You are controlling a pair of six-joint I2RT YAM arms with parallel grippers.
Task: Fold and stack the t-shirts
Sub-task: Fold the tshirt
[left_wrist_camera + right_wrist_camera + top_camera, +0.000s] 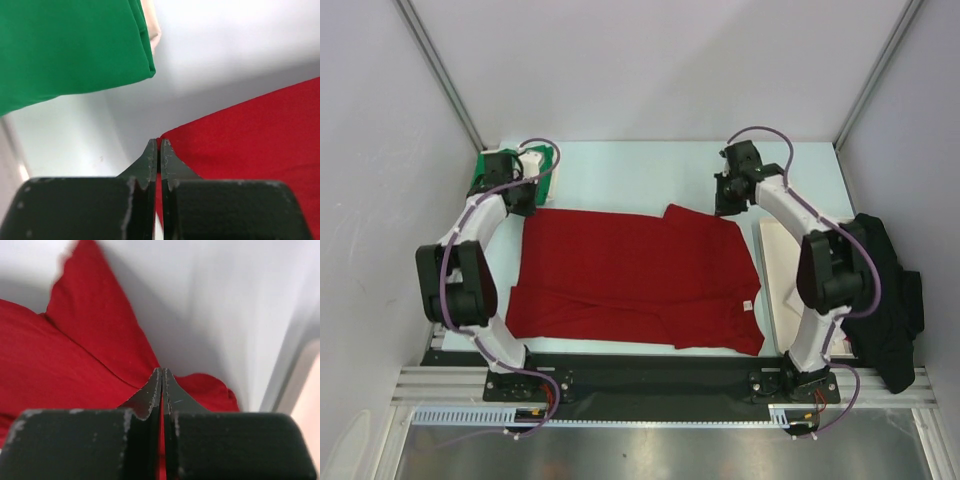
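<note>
Now the left hand (159,143) and right hand (161,372) pinch the soft red t-shirt (620,275).

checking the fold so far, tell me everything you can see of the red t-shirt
The red t-shirt is deep red soft cloth, spread on the pale table with its far edge held up. Its right part is folded over itself in an overlapping layer, with a small white label near the near right corner. The left hand is shut at its far left corner, the right hand shut at its far right edge, both pinching the cloth.
</note>
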